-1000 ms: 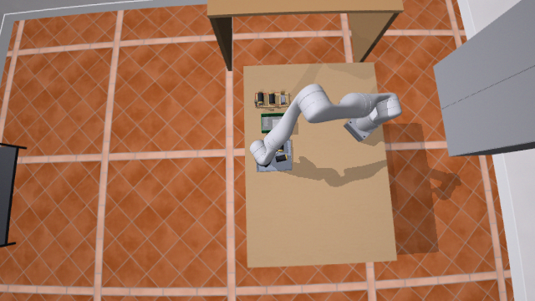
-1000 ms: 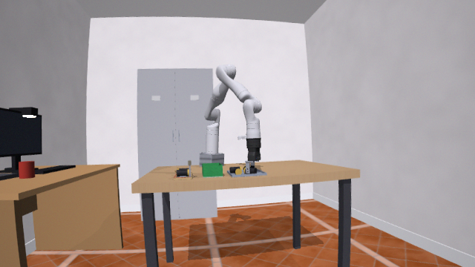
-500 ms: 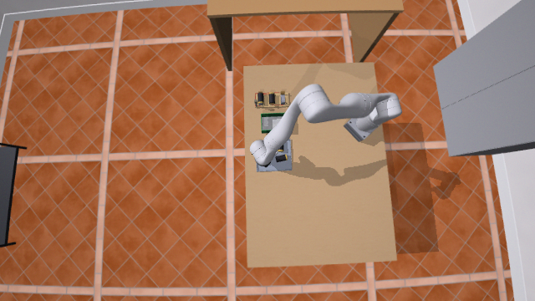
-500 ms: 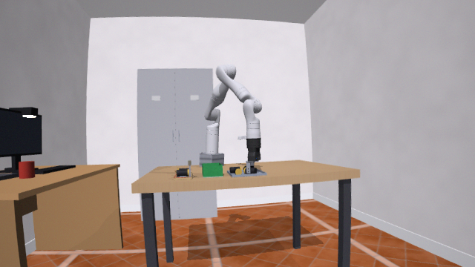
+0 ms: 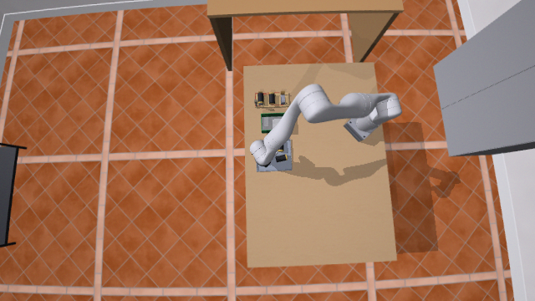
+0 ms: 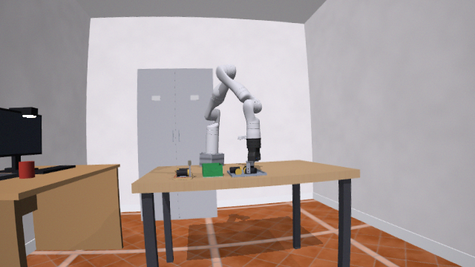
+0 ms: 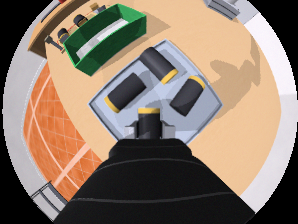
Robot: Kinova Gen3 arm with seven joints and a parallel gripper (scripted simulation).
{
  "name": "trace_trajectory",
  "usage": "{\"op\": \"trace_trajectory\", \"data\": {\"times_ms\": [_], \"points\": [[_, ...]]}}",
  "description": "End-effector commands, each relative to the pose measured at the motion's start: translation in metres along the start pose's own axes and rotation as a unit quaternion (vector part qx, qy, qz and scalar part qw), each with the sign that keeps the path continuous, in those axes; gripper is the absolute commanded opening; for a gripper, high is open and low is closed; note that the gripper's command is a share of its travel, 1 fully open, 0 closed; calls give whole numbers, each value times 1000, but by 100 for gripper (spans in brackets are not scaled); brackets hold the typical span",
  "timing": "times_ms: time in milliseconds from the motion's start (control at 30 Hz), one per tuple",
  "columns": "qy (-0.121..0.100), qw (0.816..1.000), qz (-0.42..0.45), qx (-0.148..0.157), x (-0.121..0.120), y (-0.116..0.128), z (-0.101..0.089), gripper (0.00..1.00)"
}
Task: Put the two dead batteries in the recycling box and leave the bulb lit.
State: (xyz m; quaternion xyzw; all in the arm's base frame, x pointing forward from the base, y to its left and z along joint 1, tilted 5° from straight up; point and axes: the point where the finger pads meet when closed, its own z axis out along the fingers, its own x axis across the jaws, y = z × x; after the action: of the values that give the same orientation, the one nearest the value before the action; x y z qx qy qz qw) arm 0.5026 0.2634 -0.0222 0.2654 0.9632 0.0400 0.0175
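Table [image 6: 297,172] first: it carries the whole job, with the white arm [image 5: 318,104] bent over from its grey pedestal [image 5: 353,133] and reaching down to the near-left cluster of parts. Next in size is the green recycling box [image 7: 127,12], upright on the table between the battery holder and the tray, and from the wrist view its floor looks bare, so I judge that no dead battery has gone in yet. Just beside it lies the grey tray [image 7: 208,121], where three loose batteries [image 7: 127,91] are lying flat, dark bodies with yellow ends, and a fourth is right under the wrist camera. Beyond the box sits the holder [image 5: 272,99] with two more batteries in it; whether the bulb [image 6: 189,163] on its post is lit is too small to tell.

Now the sharp end. The gripper [image 6: 251,163] is down at tray level, and its jaws stand partly closed, pinched on that fourth battery [image 7: 148,119], whose yellow cap peeks out just ahead of the black gripper body. The fingertips themselves show in the wrist view, one on each side of it, and the grasp reads as made, with the battery apparently not yet lifted off the tray.

So the score, as I read it: zero of two binned and one battery in hand. Sorting good from dead and both drops are left, and the pictures do not show which cells are dead.
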Motion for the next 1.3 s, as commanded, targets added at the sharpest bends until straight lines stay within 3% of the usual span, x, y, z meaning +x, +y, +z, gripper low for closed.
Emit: {"op": "trace_trajectory", "data": {"times_ms": [0,267,600,967,1067,1233,1267], "points": [[-1,1000,0,-1,0,1,-1,57],[-1,1000,0,-1,0,1,-5,57],[-1,1000,0,-1,0,1,-44,57],[-1,1000,0,-1,0,1,-49,57],[-1,1000,0,-1,0,1,-63,57],[-1,1000,0,-1,0,1,-103,57],[-1,1000,0,-1,0,1,-103,57]]}}
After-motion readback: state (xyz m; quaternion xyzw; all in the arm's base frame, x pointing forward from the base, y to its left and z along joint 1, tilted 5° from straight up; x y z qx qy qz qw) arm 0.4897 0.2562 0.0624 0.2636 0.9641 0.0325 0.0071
